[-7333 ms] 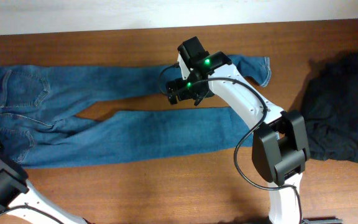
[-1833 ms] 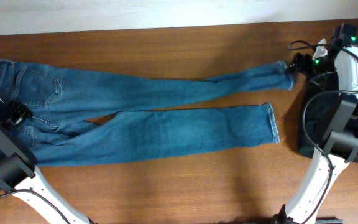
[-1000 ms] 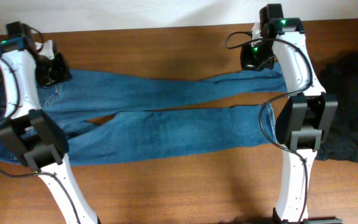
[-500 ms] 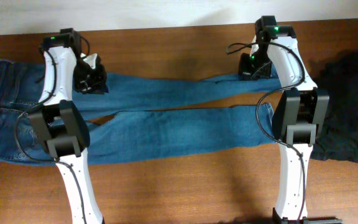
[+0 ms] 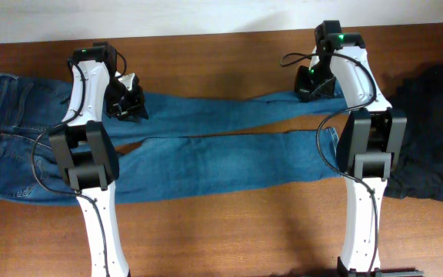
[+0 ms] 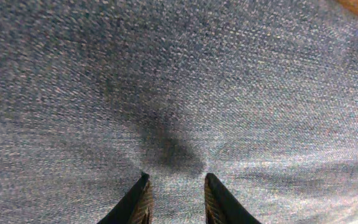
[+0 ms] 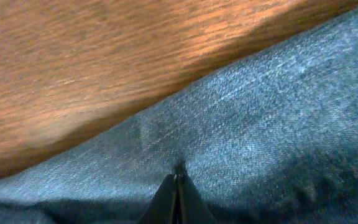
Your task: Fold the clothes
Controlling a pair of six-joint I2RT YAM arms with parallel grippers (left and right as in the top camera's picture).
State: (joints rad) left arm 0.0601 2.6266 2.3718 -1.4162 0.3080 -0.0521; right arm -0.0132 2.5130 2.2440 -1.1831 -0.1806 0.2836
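Observation:
The blue jeans point(image 5: 206, 161) lie flat across the table, waistband at the left and both legs running right. My left gripper point(image 5: 129, 108) hovers over the upper thigh; in the left wrist view its gripper point(image 6: 176, 180) stands open, tips a little apart, with flat denim point(image 6: 179, 81) showing between them. At the end of the upper leg, my right gripper point(image 5: 311, 86) pinches the cloth. In the right wrist view that gripper point(image 7: 179, 175) is shut, with a small pucker of denim point(image 7: 260, 118) at its tip. A black garment point(image 5: 429, 131) lies crumpled at the right.
The brown wooden table point(image 5: 229, 231) has a pale wall strip point(image 5: 206, 15) along its far edge. Both arm columns point(image 5: 91, 177) point(image 5: 368, 161) rise from the front edge and cross over the lower leg. Bare wood point(image 7: 73, 62) lies just beyond the upper leg.
My left arm has swung right, from over the waist area to the upper thigh, and its jaws have parted. The right gripper has moved right and closed on the leg end.

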